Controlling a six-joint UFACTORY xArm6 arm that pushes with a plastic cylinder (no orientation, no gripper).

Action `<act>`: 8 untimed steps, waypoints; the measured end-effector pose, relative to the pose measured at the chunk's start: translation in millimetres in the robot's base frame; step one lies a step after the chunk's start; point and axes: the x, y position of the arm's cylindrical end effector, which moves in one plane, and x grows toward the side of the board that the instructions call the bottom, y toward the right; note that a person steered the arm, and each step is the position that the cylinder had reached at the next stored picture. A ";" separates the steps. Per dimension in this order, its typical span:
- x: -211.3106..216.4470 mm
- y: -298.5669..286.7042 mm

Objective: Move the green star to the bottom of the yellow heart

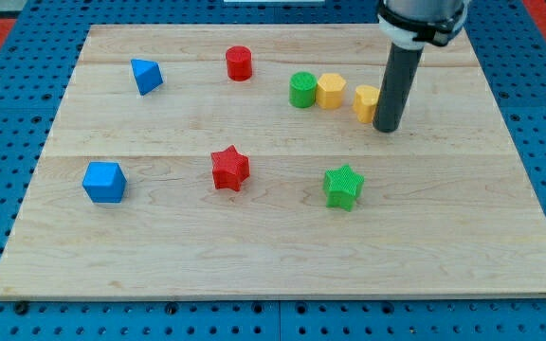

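Bright blocks on a pale wood worktop (444,246)

Green star (343,186), red star (229,168), blue cube (103,182), blue wedge-like block (146,76), red cylinder (239,62), green cylinder (302,90), yellow hexagonal block (331,90), partly hidden yellow block (365,101); dark grey rod, blue perforated surround (8,114).

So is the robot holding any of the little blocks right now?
No, nothing is held. My tip only pushes; it sits right beside the partly hidden yellow block. The green star block lies apart, nearer the view's bottom.

My straight dark rod hangs upright from the arm at the upper right of the frame, my tip (388,128) resting low.
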 end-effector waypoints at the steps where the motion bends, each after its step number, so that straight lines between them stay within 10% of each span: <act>1: 38.6 31.5; 3: 118.2 32.8; 8: 105.7 -65.6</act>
